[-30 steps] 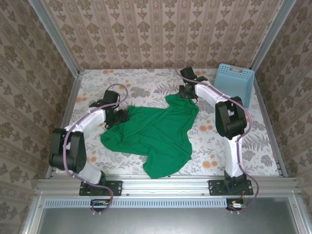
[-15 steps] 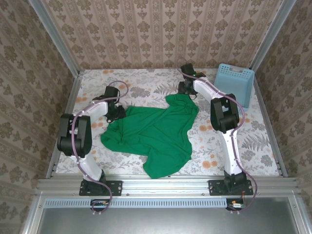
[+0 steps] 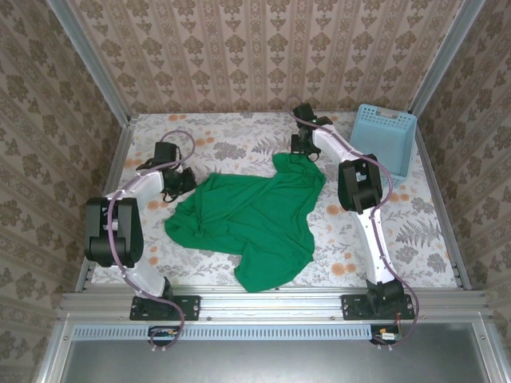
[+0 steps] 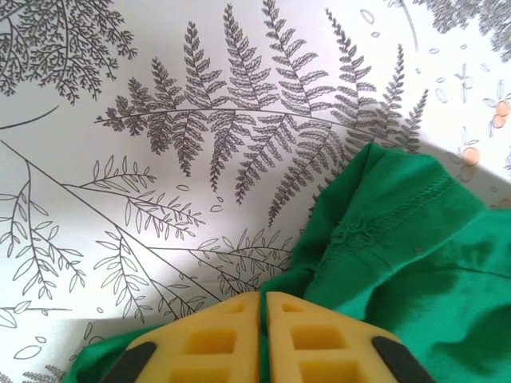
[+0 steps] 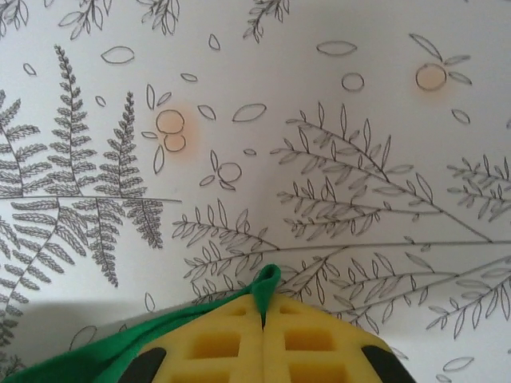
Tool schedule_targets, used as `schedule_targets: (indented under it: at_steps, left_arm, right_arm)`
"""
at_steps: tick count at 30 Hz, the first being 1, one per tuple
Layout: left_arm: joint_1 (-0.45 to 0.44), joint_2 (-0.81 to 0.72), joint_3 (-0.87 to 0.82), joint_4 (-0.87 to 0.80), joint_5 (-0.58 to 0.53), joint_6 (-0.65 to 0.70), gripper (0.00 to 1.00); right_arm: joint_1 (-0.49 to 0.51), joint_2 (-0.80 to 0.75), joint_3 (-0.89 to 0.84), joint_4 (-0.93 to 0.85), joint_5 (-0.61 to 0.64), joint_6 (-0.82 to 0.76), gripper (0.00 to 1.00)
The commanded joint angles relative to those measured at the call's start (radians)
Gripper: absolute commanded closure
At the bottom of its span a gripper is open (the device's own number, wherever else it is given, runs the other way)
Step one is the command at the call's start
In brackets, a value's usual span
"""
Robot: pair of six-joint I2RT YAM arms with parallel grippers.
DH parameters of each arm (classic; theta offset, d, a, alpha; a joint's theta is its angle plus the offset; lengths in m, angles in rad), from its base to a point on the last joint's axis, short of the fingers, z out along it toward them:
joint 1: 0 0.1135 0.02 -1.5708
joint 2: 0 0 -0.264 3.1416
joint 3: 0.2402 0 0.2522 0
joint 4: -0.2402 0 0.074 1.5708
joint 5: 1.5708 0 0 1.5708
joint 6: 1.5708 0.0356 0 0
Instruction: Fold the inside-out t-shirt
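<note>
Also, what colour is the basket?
Light blue basket, best seen in the top external view.

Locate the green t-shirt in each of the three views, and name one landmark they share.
Top external: the t-shirt lies spread mid-table, between the two arms.
Left wrist: the t-shirt is bunched at lower right, with a fold in the shut left gripper.
Right wrist: the t-shirt runs along the bottom edge, with a thin fold pinched in the right gripper.
Shared landmark: the fern-printed table cover.

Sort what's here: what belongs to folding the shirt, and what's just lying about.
Job: green t-shirt; left gripper, shut on its edge; right gripper, shut on its edge.
Lying about: light blue basket, far right corner of the table.
</note>
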Motion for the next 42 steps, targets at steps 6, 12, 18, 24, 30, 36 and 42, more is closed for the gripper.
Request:
schedule_targets:
  at_steps: [6, 12, 18, 24, 30, 36, 42]
  left_arm:
    - [0.005, -0.028, -0.007, 0.065, 0.131, 0.003, 0.80]
    - [-0.030, 0.066, 0.057, 0.045, 0.105, 0.061, 0.65]
    - [-0.061, 0.135, 0.098, 0.048, 0.101, 0.095, 0.60]
    - [-0.066, 0.174, 0.142, 0.028, 0.020, 0.082, 0.72]
    - [-0.066, 0.209, 0.192, 0.002, 0.013, 0.093, 0.85]
    - [-0.034, 0.185, 0.179, 0.022, 0.032, 0.075, 1.00]
    - [-0.004, 0.115, 0.147, 0.039, 0.064, 0.054, 1.00]
  right_arm:
    - [0.000, -0.229, -0.234, 0.102, 0.011, -0.012, 1.00]
    - [0.000, -0.262, -0.281, 0.118, -0.001, 0.003, 1.00]
    - [0.000, -0.317, -0.337, 0.151, -0.005, 0.009, 1.00]
    - [0.002, -0.334, -0.351, 0.151, -0.009, 0.008, 1.00]
    - [0.003, -0.377, -0.386, 0.165, 0.001, 0.007, 1.00]
    - [0.001, -0.429, -0.416, 0.168, 0.002, 0.007, 1.00]
    - [-0.001, -0.493, -0.444, 0.169, 0.026, 0.000, 1.00]
